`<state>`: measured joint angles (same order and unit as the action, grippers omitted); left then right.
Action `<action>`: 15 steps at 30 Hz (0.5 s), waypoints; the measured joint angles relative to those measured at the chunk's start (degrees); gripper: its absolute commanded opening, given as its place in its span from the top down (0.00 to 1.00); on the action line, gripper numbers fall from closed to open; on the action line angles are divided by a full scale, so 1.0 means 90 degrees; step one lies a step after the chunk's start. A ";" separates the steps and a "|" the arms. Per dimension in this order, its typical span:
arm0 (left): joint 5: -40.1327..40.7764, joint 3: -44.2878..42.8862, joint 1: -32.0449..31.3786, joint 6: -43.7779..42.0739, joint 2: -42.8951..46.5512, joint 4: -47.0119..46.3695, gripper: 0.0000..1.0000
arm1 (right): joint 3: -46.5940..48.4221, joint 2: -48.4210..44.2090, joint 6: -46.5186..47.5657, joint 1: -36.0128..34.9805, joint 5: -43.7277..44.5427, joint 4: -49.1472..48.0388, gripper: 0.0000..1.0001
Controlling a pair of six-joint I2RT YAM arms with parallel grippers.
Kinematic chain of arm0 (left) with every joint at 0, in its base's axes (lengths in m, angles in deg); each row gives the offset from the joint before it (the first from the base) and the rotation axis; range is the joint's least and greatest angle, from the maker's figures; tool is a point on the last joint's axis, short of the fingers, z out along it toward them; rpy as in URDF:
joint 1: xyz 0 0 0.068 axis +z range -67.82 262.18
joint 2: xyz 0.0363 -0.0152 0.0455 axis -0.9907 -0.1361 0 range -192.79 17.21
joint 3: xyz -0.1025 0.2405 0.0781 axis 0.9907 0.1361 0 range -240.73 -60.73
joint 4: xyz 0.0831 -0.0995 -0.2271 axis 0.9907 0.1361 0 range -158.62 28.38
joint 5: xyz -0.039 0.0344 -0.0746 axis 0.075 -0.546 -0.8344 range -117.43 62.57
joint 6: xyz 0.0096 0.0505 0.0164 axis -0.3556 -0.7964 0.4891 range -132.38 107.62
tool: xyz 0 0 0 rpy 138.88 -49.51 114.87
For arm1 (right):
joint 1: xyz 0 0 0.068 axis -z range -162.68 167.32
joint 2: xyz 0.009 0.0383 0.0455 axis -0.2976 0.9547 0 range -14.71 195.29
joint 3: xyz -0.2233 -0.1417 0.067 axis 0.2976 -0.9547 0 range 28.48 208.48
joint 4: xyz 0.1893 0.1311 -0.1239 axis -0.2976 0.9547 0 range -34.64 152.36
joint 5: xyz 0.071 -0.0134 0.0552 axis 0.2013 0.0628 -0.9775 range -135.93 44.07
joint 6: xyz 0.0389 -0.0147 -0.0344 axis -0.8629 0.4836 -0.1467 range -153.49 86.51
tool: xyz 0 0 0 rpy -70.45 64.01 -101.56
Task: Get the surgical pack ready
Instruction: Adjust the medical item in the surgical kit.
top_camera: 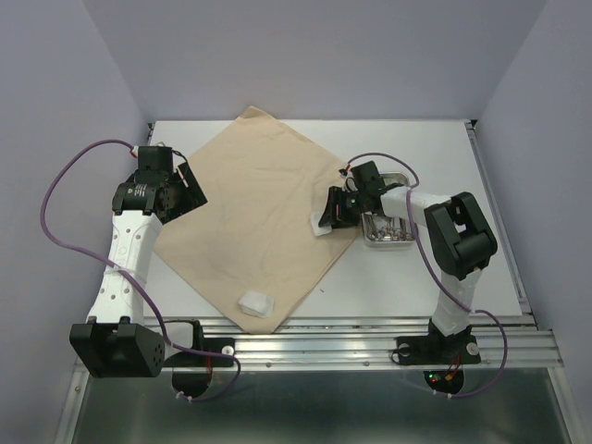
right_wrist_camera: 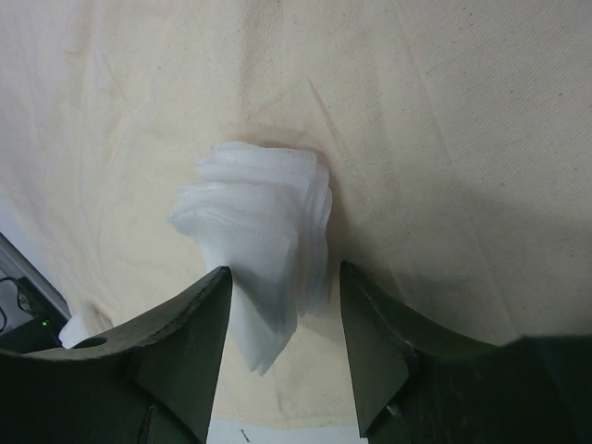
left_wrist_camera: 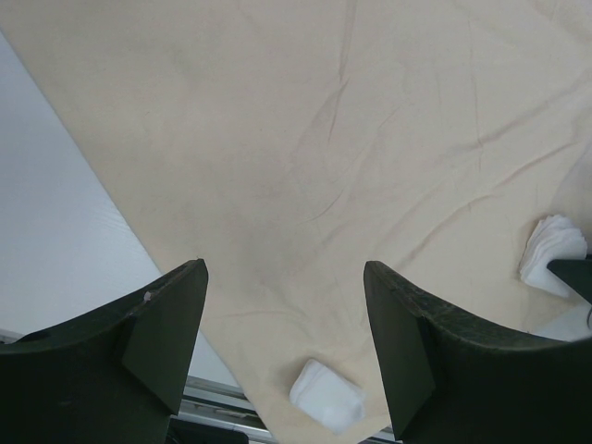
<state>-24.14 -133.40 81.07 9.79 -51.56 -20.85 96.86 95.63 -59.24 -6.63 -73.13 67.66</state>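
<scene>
Left gripper (left_wrist_camera: 282, 277) released, empty, hovering over beige cloth (top_camera: 259, 222) at its left corner. Right gripper (right_wrist_camera: 285, 277) jaws parted, straddling gauze stack (right_wrist_camera: 259, 231) on the cloth's right corner, not clamped. Second gauze pad (top_camera: 256, 302) at the cloth's bottom corner. Steel tray (top_camera: 388, 231) right of the cloth.

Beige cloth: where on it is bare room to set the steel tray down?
Middle and far half of the cloth lie bare, between left tool and gauze stack. Crowded: right corner, gauze stack at the right tool; near corner, one gauze pad.
</scene>
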 measured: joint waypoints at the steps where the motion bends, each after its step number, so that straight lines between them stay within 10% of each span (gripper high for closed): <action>1: 0.0000 0.0000 0.0000 0.0002 0.0000 -0.0002 0.20 | -0.0034 0.0010 -0.0027 0.0000 -0.0039 -0.0092 0.44; 15: -0.0005 0.0000 0.0000 0.0000 0.0000 -0.0002 0.20 | -0.0369 0.0015 -0.0449 0.0034 0.0007 -0.0663 0.77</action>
<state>-24.19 -133.40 81.07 9.79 -51.56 -20.87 93.53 95.76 -63.29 -6.32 -73.07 61.69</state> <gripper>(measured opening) 0.799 0.315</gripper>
